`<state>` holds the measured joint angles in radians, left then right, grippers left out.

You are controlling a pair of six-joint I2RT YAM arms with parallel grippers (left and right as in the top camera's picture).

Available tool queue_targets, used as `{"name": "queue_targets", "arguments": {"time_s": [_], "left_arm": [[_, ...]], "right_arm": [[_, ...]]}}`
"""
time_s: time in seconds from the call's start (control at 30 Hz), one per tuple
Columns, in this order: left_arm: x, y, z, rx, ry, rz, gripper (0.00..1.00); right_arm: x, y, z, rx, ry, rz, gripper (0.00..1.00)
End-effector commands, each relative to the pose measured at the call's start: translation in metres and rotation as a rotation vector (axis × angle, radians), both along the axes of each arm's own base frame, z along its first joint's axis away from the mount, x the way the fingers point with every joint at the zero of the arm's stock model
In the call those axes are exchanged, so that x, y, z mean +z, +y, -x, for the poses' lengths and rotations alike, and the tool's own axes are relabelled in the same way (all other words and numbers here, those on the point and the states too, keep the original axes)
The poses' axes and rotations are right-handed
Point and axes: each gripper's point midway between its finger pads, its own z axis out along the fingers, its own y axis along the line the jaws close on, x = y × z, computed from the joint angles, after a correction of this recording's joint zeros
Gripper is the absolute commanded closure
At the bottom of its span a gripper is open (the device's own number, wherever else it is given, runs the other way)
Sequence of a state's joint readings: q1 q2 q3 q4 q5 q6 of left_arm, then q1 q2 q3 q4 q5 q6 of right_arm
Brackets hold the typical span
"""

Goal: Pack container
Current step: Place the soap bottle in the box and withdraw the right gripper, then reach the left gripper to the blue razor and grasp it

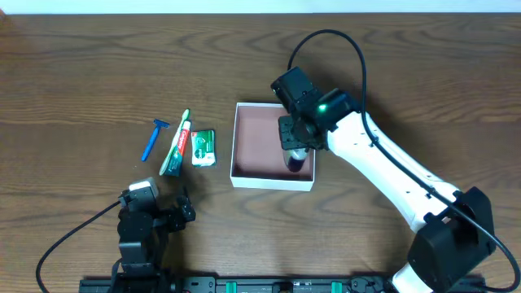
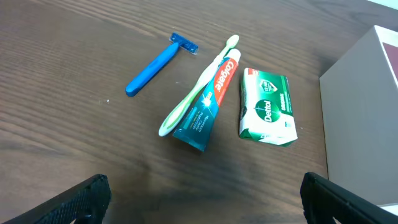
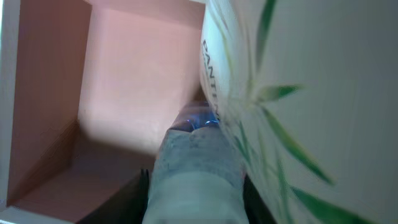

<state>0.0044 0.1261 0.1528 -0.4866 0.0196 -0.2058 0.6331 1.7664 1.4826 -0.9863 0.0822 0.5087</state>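
Overhead: the container (image 1: 257, 143), a shallow square white-walled box with a reddish-brown floor, sits mid-table. My right gripper (image 1: 295, 145) hangs over its right side, hiding that corner, and is clamped on a bottle (image 1: 297, 160) whose lower end I can barely make out. My left gripper (image 1: 156, 213) rests near the front edge, left of the box. A razor (image 1: 152, 139), toothbrush (image 1: 179, 135), toothpaste (image 1: 173, 155) and soap (image 1: 203, 148) lie just left of the box.

Left wrist: only the two dark fingertips (image 2: 74, 200) show at the bottom corners, jaws wide. The box is cut off at the right edge, showing one plain wall (image 2: 364, 112).

Right wrist: the bottle (image 3: 298, 93), clear with a dark blue part, is at bottom centre; beside it a white tube with green leaves blurs across the right of the frame. Its lettering is partly readable, and my dark fingertips show blurred on both sides of the bottle. Behind it I see the box's pinkish floor (image 3: 137, 74) and a white wall.
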Motion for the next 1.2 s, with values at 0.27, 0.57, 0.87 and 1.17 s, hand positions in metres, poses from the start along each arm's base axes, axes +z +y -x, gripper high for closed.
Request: {"name": "queue_targets", "arguments": {"time_s": [0.27,0.57,0.87,1.17], "left_arm": [[-0.006,-0.001,0.001,-0.004,0.008,-0.002,0.02],[-0.006,-0.001,0.001,-0.003,0.008,-0.002,0.02],[-0.006,-0.001,0.001,-0.003,0.008,-0.002,0.02],[-0.006,0.0,0.001,-0.004,0.007,-0.007,0.02]], "right_arm": [[0.039,0.0,0.008,0.032,-0.099,-0.035,0.36],[0.142,-0.066,0.015,-0.072,-0.388,-0.053,0.15],[0.149,-0.215,0.014,-0.497,-0.341,-0.004,0.03],[0.119,-0.263,0.006,-0.665,-0.215,-0.066,0.01]]}}
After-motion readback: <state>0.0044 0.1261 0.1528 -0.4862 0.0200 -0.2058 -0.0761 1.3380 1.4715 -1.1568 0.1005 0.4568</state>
